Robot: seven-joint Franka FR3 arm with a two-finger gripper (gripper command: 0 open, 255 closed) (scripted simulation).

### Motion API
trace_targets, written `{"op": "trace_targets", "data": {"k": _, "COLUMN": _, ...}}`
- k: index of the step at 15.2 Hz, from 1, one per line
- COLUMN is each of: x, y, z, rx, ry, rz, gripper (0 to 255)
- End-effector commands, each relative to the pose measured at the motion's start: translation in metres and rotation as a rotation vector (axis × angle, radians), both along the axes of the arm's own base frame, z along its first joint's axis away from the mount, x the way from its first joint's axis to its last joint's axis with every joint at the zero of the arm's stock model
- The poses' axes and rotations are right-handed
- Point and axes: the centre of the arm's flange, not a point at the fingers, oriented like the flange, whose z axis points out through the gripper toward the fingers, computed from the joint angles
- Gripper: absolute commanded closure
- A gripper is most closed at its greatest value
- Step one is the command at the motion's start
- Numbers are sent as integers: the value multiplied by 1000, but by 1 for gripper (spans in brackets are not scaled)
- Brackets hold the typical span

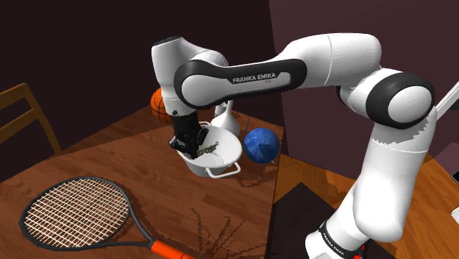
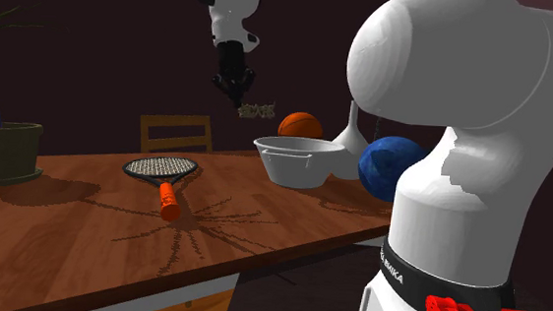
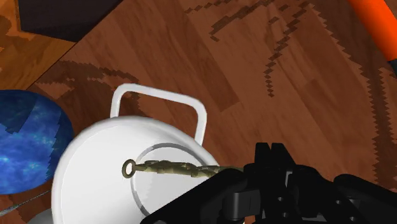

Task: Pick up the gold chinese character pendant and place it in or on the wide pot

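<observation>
The FRANKA EMIKA arm clamps its tool on the gold pendant above the white pot.

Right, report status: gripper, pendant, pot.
Gripper shut on gold pendant. Pendant hangs above white pot, not touching it. Nothing between them.

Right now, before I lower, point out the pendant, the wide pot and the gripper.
gold pendant (image 3: 167,168), wrist view, middle of its length.
white pot (image 2: 298,167), second exterior view, its outer wall.
gripper (image 2: 238,92), second exterior view, between its fingertips.
</observation>
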Motion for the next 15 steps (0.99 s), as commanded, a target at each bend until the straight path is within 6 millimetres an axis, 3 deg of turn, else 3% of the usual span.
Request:
{"op": "trace_targets", "data": {"k": 1, "x": 17, "y": -22, "z": 2, "rx": 0, "ry": 0, "rz": 2, "gripper": 255}}
{"op": "trace_targets", "data": {"k": 12, "x": 113, "y": -130, "z": 12, "rx": 0, "ry": 0, "rz": 2, "gripper": 255}}
{"op": "trace_targets", "data": {"k": 15, "x": 121, "y": -138, "z": 3, "rx": 0, "ry": 0, "rz": 2, "gripper": 255}}
